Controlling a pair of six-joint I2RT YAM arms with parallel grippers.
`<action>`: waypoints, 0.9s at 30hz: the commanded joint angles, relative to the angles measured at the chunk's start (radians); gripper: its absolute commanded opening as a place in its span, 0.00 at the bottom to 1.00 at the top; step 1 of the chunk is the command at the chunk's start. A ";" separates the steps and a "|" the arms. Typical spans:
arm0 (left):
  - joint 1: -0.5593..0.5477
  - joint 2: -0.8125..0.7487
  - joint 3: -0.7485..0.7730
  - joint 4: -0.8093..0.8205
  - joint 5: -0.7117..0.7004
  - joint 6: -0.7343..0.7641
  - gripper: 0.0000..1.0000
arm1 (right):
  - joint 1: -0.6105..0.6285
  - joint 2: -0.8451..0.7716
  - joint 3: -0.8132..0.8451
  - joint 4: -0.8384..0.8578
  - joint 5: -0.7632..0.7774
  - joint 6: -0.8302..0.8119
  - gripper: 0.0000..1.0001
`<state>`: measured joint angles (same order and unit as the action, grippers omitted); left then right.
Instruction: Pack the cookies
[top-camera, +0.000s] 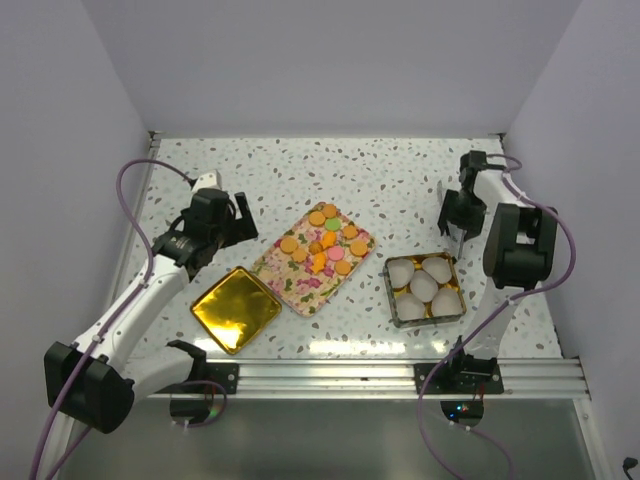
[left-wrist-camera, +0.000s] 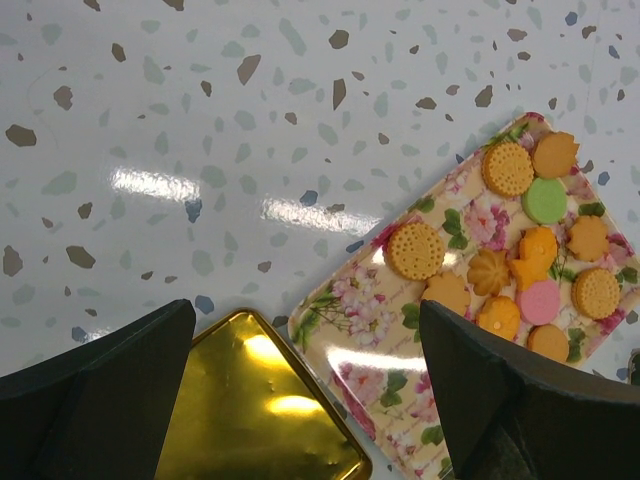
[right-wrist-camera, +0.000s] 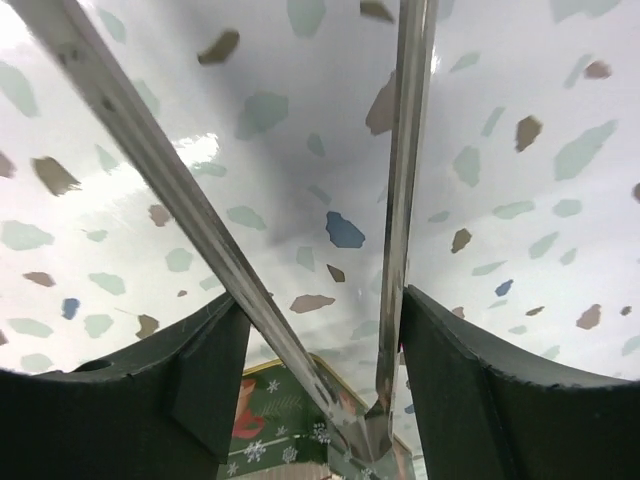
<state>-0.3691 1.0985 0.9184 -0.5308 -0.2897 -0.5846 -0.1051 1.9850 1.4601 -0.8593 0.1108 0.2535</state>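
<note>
The cookies (top-camera: 325, 243), mostly orange with one green and one pink, lie on a floral tray (top-camera: 295, 285) at mid table. In the left wrist view the cookies (left-wrist-camera: 415, 250) sit at the right on the tray (left-wrist-camera: 370, 330). My left gripper (top-camera: 230, 215) is open and empty, above the table to the left of the tray; its view (left-wrist-camera: 305, 310) looks down on the tray's near corner. My right gripper (top-camera: 452, 225) hovers beyond the tin and is part open around metal tongs (right-wrist-camera: 180, 200), whose two arms spread apart away from the gripper (right-wrist-camera: 320, 300).
A gold lid (top-camera: 235, 308) lies left of the tray, also in the left wrist view (left-wrist-camera: 260, 410). A square metal tin (top-camera: 392, 300) holds several white paper cups (top-camera: 424, 287); its green patterned side (right-wrist-camera: 280, 420) shows below the tongs. White walls enclose the table.
</note>
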 joint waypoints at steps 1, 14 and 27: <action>-0.005 0.000 0.037 0.049 0.006 -0.008 1.00 | -0.004 -0.044 0.104 -0.049 0.046 -0.003 0.62; -0.013 0.017 0.100 0.038 0.043 0.015 1.00 | 0.065 -0.173 0.356 -0.167 -0.057 0.104 0.62; -0.019 0.015 0.129 0.009 0.069 0.014 1.00 | 0.265 -0.293 0.465 -0.242 -0.253 0.230 0.58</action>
<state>-0.3824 1.1324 1.0100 -0.5285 -0.2337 -0.5831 0.1520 1.7901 1.9053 -1.0695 -0.0551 0.4343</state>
